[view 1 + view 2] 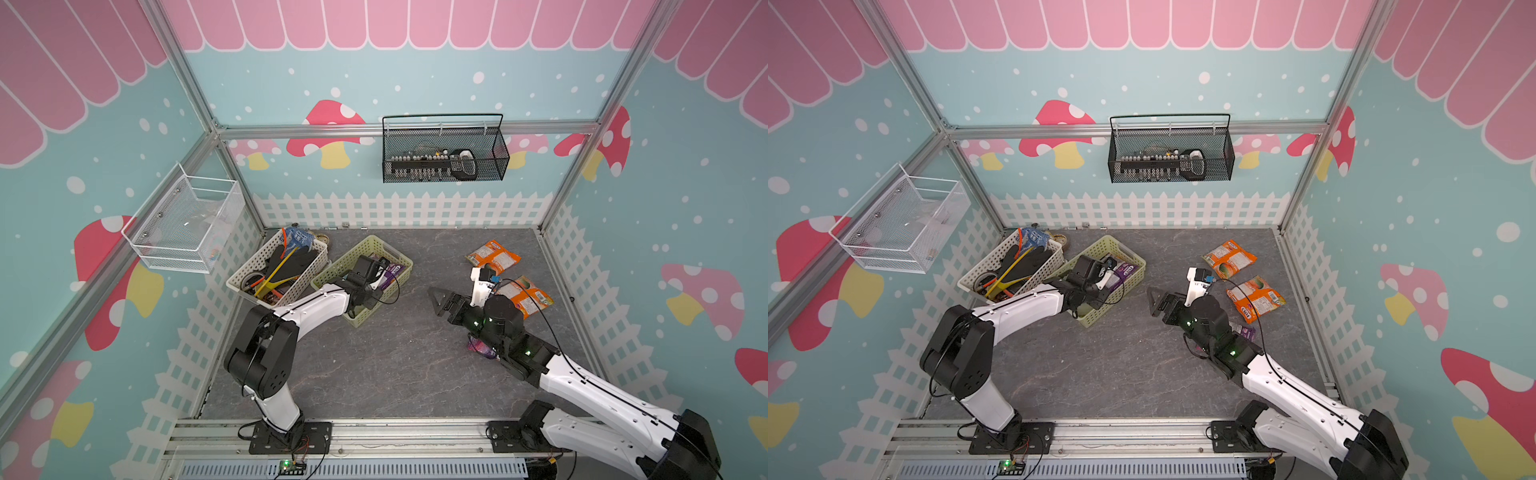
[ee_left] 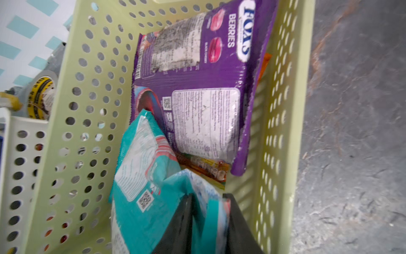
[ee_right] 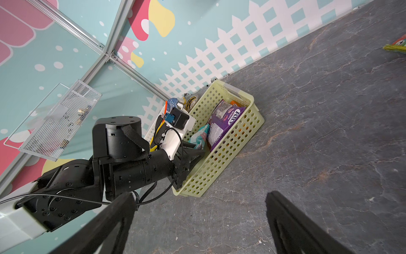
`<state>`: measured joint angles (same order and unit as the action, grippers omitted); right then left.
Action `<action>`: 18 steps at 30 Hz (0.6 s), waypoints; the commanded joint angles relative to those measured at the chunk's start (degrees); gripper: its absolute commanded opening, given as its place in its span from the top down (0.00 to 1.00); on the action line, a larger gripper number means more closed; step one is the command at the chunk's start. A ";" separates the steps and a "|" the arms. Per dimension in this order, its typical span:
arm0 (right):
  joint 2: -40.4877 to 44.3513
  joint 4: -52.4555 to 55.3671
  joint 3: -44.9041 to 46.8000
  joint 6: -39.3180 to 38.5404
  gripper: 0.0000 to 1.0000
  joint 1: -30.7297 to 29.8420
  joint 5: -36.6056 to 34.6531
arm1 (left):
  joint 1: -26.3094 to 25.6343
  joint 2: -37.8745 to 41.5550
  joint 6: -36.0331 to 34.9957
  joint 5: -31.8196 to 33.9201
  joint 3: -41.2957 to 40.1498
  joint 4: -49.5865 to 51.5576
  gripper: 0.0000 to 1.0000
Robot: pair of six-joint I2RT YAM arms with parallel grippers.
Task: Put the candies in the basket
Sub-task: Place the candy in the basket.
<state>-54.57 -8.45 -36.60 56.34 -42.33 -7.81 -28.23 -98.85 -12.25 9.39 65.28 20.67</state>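
Observation:
The pale yellow-green basket (image 1: 365,242) (image 1: 1100,243) (image 2: 94,88) (image 3: 241,123) stands at the back left. In it a purple candy bag (image 2: 197,77) (image 3: 226,119) lies over an orange one (image 2: 204,167). My left gripper (image 2: 207,198) (image 3: 195,151) reaches into the basket, its jaws a little apart, with the edge of the teal bag (image 2: 142,176) (image 3: 201,134) between them. Two orange bags (image 1: 494,255) (image 1: 525,297) lie on the floor at the right. A purple bag (image 1: 482,347) (image 1: 1246,331) shows under my right arm. My right gripper (image 1: 438,299) (image 3: 200,194) hangs wide open and empty above the floor.
A white perforated basket (image 1: 274,266) full of tools stands close against the left side of the yellow-green one. A tape roll (image 2: 41,96) sits behind them. A black wire-mesh basket (image 1: 444,153) hangs on the back wall and a white mesh one (image 1: 187,224) on the left wall.

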 commanded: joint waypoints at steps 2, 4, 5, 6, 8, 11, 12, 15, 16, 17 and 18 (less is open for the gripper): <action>0.07 0.00 -0.09 -0.61 0.02 0.31 -0.01 | 1.25 -2.08 2.99 -5.44 2.17 1.23 0.69; 0.16 -0.01 -0.20 -0.66 0.02 0.31 0.21 | 2.24 -2.78 3.79 -6.55 2.94 1.02 0.69; 0.24 0.00 -0.25 -0.71 0.02 0.31 0.22 | 2.64 -3.10 4.16 -6.77 3.25 0.72 0.69; 0.25 -0.04 -0.28 -0.71 0.02 0.31 0.30 | 2.87 -3.55 4.41 -6.77 3.57 0.41 0.69; 0.25 -0.06 -0.37 -0.79 0.02 0.31 0.41 | 3.00 -4.10 4.78 -6.76 4.18 0.08 0.69; 0.16 0.22 -0.38 -1.14 0.02 0.31 0.44 | 3.00 -3.99 5.29 -7.62 4.59 -0.41 0.69; 0.12 0.49 -0.39 -1.26 0.03 0.31 0.43 | 3.00 -3.71 5.39 -8.09 4.67 -0.60 0.68; -0.14 1.35 0.09 -1.27 0.03 0.31 0.10 | 3.17 -1.85 5.74 -9.70 4.76 -0.60 0.64; -0.23 1.82 0.24 -1.11 0.02 0.31 -0.06 | 3.26 -0.97 5.90 -10.37 4.77 -0.54 0.63; -0.43 2.93 0.30 -0.84 0.03 0.31 -0.37 | 3.48 0.18 6.13 -11.18 4.68 -0.52 0.62; -0.54 4.26 0.44 -0.27 0.02 0.31 -0.88 | 3.61 1.69 6.39 -11.91 4.56 -0.57 0.60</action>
<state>-54.65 -7.42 -36.60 55.96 -42.33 -7.70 -25.15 -101.69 -7.05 0.64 68.58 20.86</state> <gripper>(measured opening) 0.975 0.387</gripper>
